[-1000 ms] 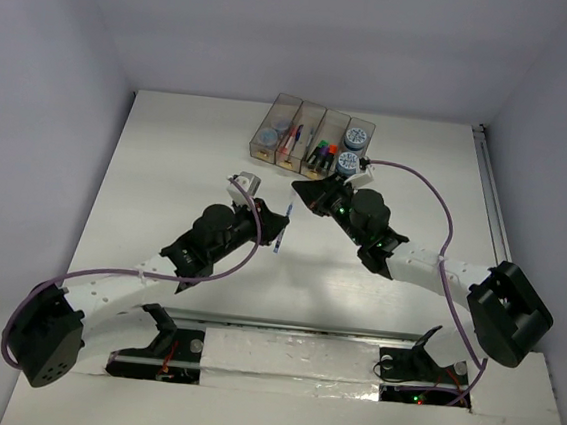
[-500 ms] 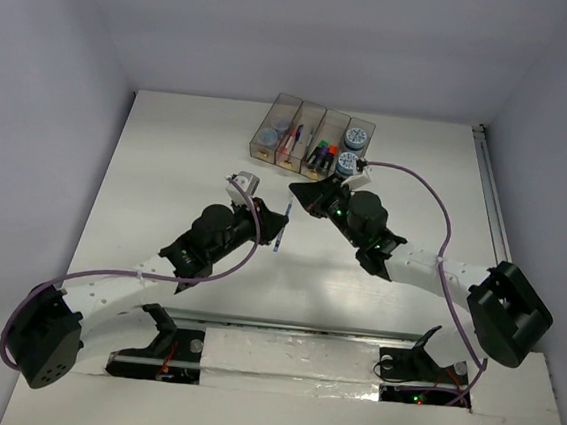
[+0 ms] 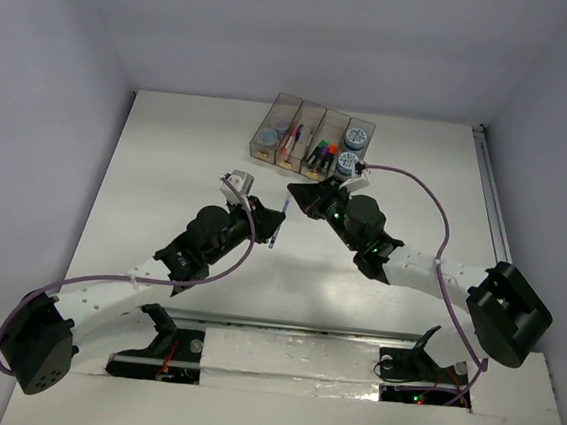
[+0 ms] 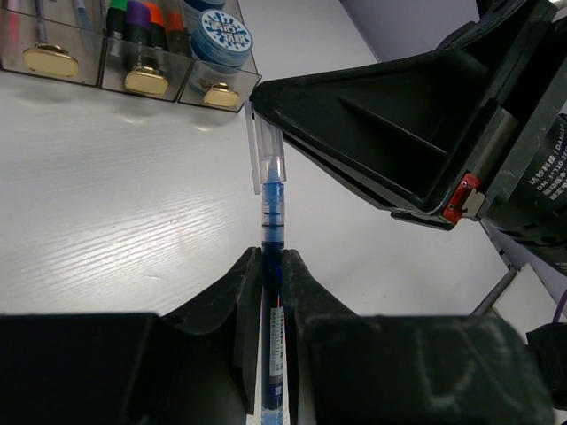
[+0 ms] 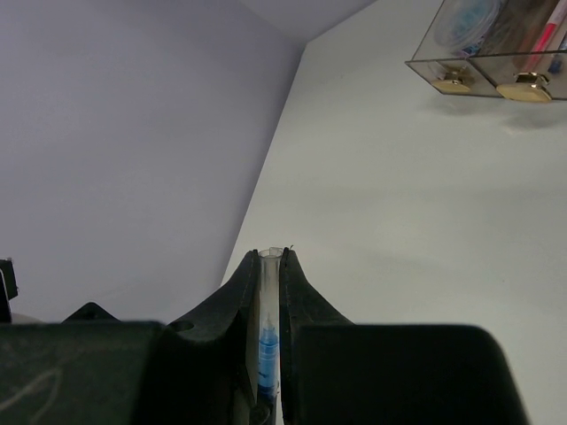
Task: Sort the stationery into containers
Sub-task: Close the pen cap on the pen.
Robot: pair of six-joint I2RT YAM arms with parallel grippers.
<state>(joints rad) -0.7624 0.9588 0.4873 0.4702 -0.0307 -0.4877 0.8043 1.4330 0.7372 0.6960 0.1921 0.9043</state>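
L pincer [image 4: 268,262] clamped on blue pen [image 4: 273,212], R pincer [image 5: 270,262] nipping its clear cap [image 4: 264,158], mid-table

There are four bins [image 3: 311,115]. I count four blue rolls [image 3: 359,136] and three highlighters [image 3: 321,152]. Three pens [image 3: 293,135] sit in a bin, and one blue pen [image 4: 271,221] is outside. Two arms [image 3: 126,283], with a left pincer [image 4: 271,258] and a right pincer [image 5: 270,263].

We are seeing the containers [image 3: 311,140] standing at the far middle of the table [image 3: 166,176], the pen [image 3: 277,228] hanging in front of them.
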